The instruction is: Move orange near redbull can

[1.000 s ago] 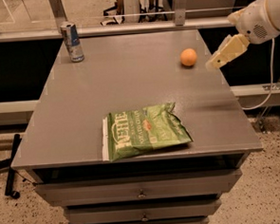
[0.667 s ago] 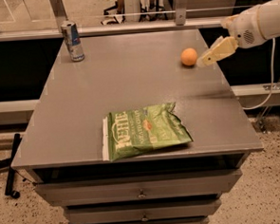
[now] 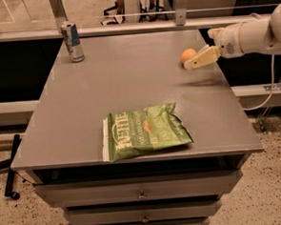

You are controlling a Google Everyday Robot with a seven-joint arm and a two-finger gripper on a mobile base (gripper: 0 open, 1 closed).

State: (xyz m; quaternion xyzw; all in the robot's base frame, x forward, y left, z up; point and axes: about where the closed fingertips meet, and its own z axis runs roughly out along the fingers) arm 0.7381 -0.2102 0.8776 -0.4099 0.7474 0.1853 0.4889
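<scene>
Since the earlier frame only the beige pincer point(image 3: 194, 62) on its white arm has moved. It has travelled leftward from outside the right edge of the flat grey desk point(image 3: 129, 77) and now hangs over that edge. All other items match their earlier positions.

1. Far left corner: the tall slim blue-and-silver redbull can point(image 3: 72, 41) stands upright. It is the destination marker and is well apart from the fruit.
2. Front edge, centre: the crumpled green foil chip bag point(image 3: 144, 132) lies flat. It is judged to be clear of a path running along the far edge.
3. Near the far right corner: the small round orange point(image 3: 188, 55) rests on the desk, not yet lifted.
4. Right edge: the pincer comes in low and angled downward, its tip just beside the orange, probably positioned for a grasp from the right. Contact cannot be confirmed. The pincer is open.
</scene>
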